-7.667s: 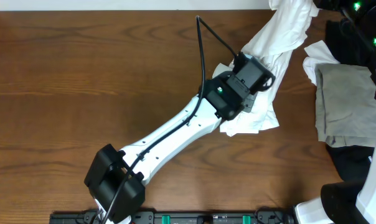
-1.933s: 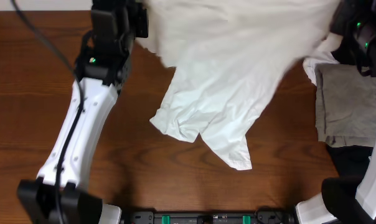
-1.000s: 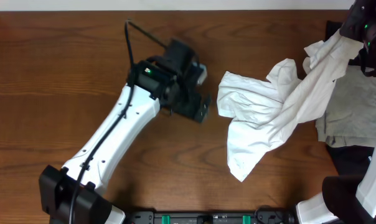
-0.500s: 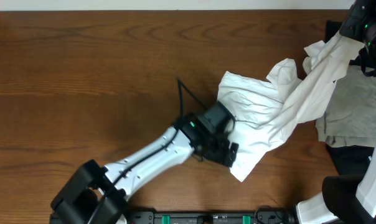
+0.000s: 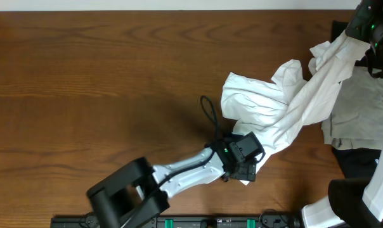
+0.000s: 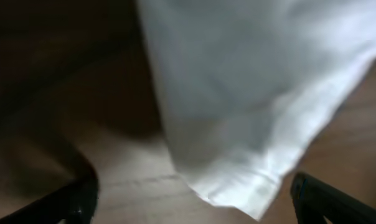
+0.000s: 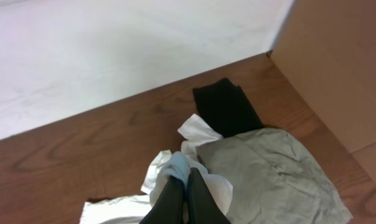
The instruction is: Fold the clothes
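Left wrist view, left gripper (image 6: pixel 194 198) gaping around white T-shirt (image 6: pixel 250 93) hem, right gripper (image 7: pixel 183 179) clamped on its far end.

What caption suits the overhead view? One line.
Left hand at the crumpled thin white T-shirt's near corner; right hand pinches its far end.

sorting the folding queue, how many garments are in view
3: white T-shirt crumpled right of centre, grey-beige garment at the right edge, black garment beside it. More may be hidden beneath.
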You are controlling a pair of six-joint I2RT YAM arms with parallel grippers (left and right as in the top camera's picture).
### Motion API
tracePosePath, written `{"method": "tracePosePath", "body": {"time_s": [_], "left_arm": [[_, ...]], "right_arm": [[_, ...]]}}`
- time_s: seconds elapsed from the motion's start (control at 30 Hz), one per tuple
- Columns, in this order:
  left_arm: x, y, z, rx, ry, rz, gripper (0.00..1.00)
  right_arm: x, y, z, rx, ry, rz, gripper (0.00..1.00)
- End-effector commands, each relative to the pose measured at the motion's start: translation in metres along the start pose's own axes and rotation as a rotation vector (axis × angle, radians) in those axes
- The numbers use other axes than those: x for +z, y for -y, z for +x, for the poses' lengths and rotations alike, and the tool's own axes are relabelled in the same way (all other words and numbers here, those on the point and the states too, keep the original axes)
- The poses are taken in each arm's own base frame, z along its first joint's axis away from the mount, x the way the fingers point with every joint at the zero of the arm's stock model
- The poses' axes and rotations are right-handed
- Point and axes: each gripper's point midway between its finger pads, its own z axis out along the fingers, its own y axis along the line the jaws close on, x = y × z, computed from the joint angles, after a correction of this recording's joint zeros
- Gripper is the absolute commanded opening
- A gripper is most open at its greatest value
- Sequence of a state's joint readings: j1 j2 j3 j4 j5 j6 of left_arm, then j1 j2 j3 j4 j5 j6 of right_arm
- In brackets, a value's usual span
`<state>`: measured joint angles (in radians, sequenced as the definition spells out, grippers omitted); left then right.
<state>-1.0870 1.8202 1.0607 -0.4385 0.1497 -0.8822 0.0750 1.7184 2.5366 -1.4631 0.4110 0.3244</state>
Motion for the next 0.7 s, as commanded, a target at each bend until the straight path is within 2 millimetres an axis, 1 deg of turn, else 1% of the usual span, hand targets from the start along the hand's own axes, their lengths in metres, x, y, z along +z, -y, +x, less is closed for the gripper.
{"method": "tracePosePath", "body": {"time_s": [0.0, 0.1, 0.17, 0.27, 0.33, 0.37, 0.47, 0.67], "left_arm": [[0.005, -0.003, 0.005, -0.054, -0.010, -0.018, 0.98], [0.006, 0.000, 0.011, -0.066, -0.016, -0.019, 0.93], [0.006, 0.002, 0.016, -0.080, -0.024, -0.022, 0.88], [0.007, 0.008, 0.025, -0.124, -0.047, -0.006, 0.84], [0.007, 0.012, 0.026, -0.141, -0.047, 0.006, 0.77], [0.007, 0.015, 0.024, -0.142, -0.040, 0.018, 0.75], [0.011, 0.018, 0.021, -0.159, -0.030, 0.030, 0.75], [0.035, 0.006, 0.026, -0.210, -0.061, -0.027, 0.74]], "right_arm": [[0.001, 0.001, -0.002, -0.010, 0.007, 0.005, 0.01], [0.001, 0.001, -0.003, -0.010, 0.008, 0.005, 0.01], [0.001, 0.001, -0.003, -0.010, 0.008, 0.005, 0.01], [0.001, 0.001, -0.003, -0.008, 0.011, 0.003, 0.01], [0.001, 0.000, -0.003, -0.007, 0.010, -0.001, 0.01], [0.001, -0.001, -0.003, -0.008, 0.008, -0.008, 0.01], [0.000, -0.004, -0.002, -0.008, 0.003, -0.024, 0.01], [-0.004, -0.002, -0.003, -0.004, 0.012, -0.028, 0.01]]}}
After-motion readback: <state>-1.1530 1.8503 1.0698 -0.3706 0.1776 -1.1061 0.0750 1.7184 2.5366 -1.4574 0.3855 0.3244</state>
